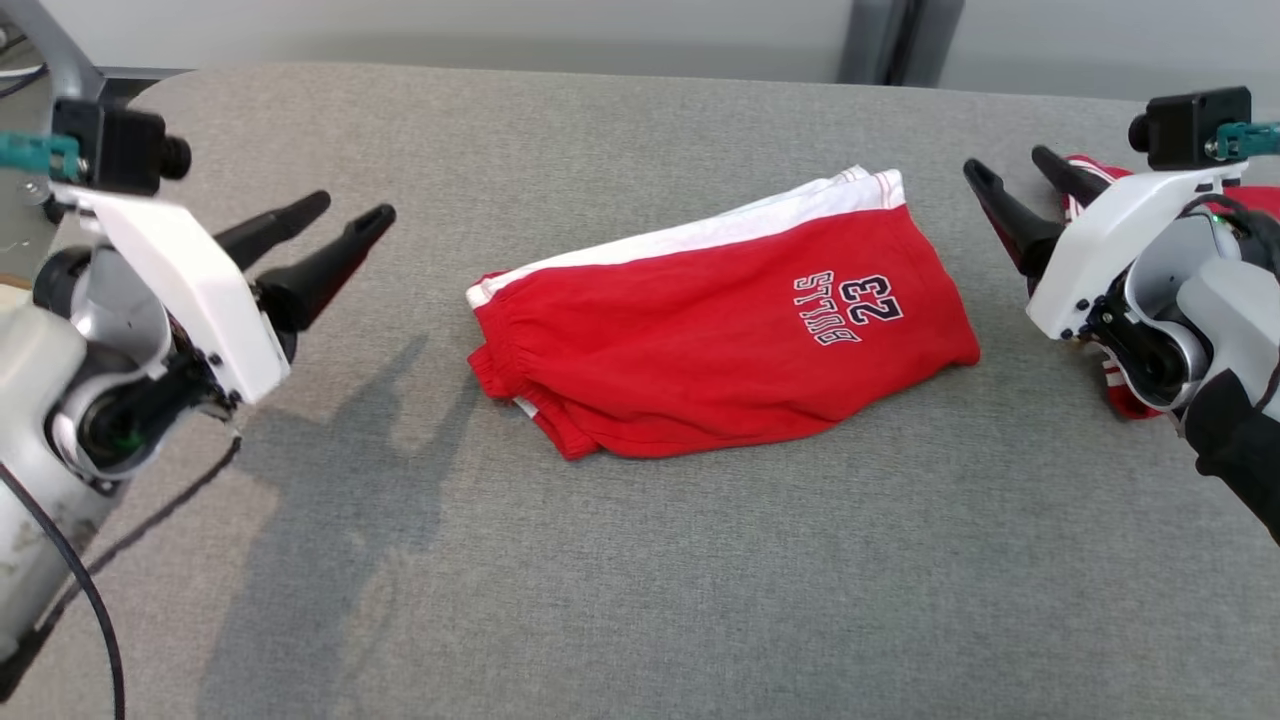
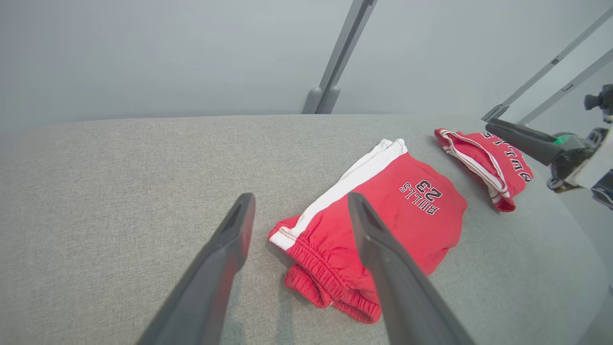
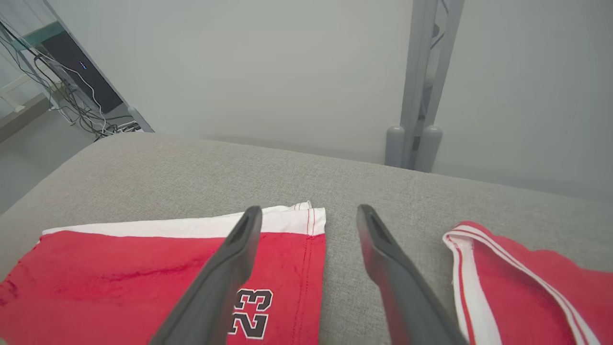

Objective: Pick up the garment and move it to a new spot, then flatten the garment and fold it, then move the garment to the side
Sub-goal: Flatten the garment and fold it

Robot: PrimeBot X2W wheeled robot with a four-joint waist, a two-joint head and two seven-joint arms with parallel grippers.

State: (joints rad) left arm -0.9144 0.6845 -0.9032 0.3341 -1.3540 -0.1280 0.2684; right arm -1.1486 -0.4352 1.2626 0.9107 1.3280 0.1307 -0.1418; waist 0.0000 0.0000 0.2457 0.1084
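On your left, the left fingers [image 1: 330,255] are spread wide and hold nothing; they hang above the surface [image 1: 640,560], a grey woven cloth top with rounded corners, and point inward toward its middle; their shadow [image 1: 330,480] lies on the cloth below them.

At the middle of the surface lies the task's garment, the red shorts [image 1: 720,320], folded and flat; the gathered waistband is at the left end, a white panel runs along the far edge, and "BULLS 23" is printed near the right end; nothing touches them. From the left wrist, the left fingers [image 2: 225,258] frame the waistband end of the red shorts [image 2: 397,211] from a distance.

Further right, past a strip of bare cloth, a second garment [image 2: 483,158] lies folded, red with white stripes. The right fingers [image 1: 1000,210] are spread apart and empty above it, partly hiding it from the head camera; from the right wrist, the right fingers [image 3: 225,268] straddle the gap between the red shorts [image 3: 119,268] and the second garment [image 3: 517,287].

Behind the surface stands a pale grey wall [image 1: 500,30] with a grey post [image 3: 416,96]; cables [image 3: 81,110] trail on the floor at that view's far left.
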